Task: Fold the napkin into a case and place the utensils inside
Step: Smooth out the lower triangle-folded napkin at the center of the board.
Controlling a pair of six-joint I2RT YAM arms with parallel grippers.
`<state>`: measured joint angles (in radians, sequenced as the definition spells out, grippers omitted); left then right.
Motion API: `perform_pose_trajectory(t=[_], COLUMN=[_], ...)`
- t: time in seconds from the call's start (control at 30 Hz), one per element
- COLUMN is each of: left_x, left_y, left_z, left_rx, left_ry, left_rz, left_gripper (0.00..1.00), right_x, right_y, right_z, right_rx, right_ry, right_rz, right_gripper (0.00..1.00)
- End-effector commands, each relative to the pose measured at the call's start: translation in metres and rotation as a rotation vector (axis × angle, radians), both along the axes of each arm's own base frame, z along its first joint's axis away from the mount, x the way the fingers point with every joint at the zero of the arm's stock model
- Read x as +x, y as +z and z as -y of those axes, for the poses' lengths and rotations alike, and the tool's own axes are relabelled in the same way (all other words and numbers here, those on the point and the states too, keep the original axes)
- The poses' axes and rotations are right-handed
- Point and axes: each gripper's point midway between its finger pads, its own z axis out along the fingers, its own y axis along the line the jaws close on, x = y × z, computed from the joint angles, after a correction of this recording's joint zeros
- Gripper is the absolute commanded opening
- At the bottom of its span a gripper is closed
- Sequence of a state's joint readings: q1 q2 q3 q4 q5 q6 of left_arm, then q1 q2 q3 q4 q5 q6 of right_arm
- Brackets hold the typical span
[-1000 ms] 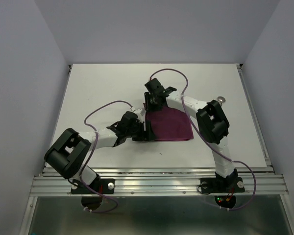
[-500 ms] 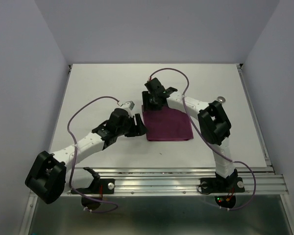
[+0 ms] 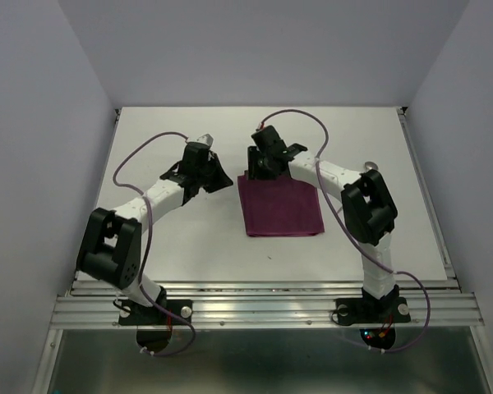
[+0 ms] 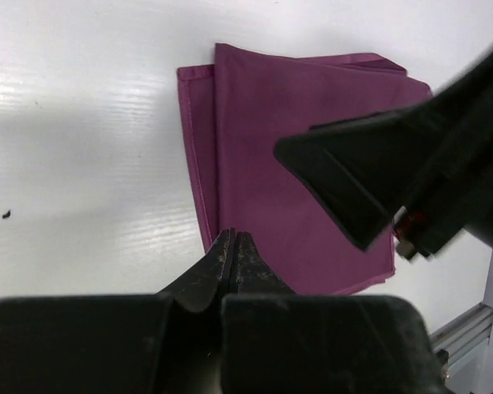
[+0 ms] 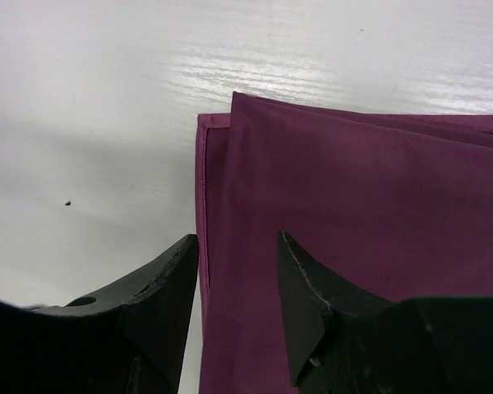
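- The napkin (image 3: 281, 207) lies mid-worktop (image 3: 172, 238) as a flat, layered rectangle. The folding looks only partly done, and no utensils are inside.
- One shiny utensil (image 3: 371, 167) sits near the right edge (mostly hidden behind the arm).
- The wrist views show the fingers. The left gripper (image 4: 232, 244) is pinched together on nothing, and the right gripper (image 5: 234, 279) is parted above the cloth's far-left corner.

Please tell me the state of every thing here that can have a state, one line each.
napkin: folded in layers, lying flat on the table.
left end effector: shut, empty.
right end effector: open, empty, astride the napkin's edge.
utensil: on the table, outside the napkin, partly hidden.
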<state>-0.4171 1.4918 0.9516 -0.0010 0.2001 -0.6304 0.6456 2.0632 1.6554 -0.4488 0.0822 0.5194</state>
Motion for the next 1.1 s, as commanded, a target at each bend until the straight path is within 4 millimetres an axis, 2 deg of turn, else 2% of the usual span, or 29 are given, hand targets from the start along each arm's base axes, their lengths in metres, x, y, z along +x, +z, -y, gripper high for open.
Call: perform_pose_trajectory(t=[0.0,0.07,0.1,0.13,0.2,0.23,0.3,0.33,0.4,0.6,0.9,1.03,1.07], left_x=[0.028,0.039,0.048,0.054,0.065,0.069,0.077,0.079,0.083,0.085,0.082,0.081,0.082], left_y=[0.001,-0.002,0.004,-0.009,-0.006,-0.015,-0.018,-0.029,-0.036,-0.067,-0.093,-0.102,-0.103], left_z=[0.012,0.018,0.022,0.024,0.029,0.03,0.032,0.032,0.029,0.024,0.021,0.019,0.018], left_rx=[-0.03,-0.035,-0.041,-0.033,-0.044,-0.037,-0.031,-0.019,-0.006,0.025,0.047,0.059,0.062], left_ry=[-0.016,-0.025,-0.024,-0.019,-0.023,-0.019,-0.015,-0.011,0.0,0.012,0.017,0.021,0.023], left_rz=[-0.023,-0.03,-0.016,-0.043,-0.037,-0.054,-0.056,-0.081,-0.092,-0.147,-0.2,-0.219,-0.219], left_gripper=[0.0,0.0,0.0,0.0,0.0,0.0,0.0,0.0,0.0,0.0,0.0,0.0,0.0], right_x=[0.008,0.009,0.009,0.011,0.011,0.012,0.012,0.012,0.013,0.014,0.016,0.017,0.017], right_y=[0.008,0.005,0.004,0.0,-0.003,-0.005,-0.009,-0.01,-0.012,-0.023,-0.032,-0.038,-0.039], right_z=[-0.013,-0.016,-0.017,-0.019,-0.02,-0.021,-0.023,-0.023,-0.025,-0.027,-0.03,-0.031,-0.03], right_rx=[0.052,0.057,0.06,0.059,0.06,0.061,0.061,0.061,0.064,0.059,0.067,0.063,0.062], right_ry=[0.004,0.01,0.01,0.011,0.014,0.015,0.017,0.018,0.02,0.021,0.016,0.01,0.008], right_rz=[0.032,0.025,0.02,0.016,0.009,0.004,-0.003,-0.005,-0.009,-0.027,-0.038,-0.044,-0.045], right_gripper=[0.48,0.48,0.48,0.48,0.48,0.47,0.47,0.47,0.47,0.45,0.41,0.36,0.32])
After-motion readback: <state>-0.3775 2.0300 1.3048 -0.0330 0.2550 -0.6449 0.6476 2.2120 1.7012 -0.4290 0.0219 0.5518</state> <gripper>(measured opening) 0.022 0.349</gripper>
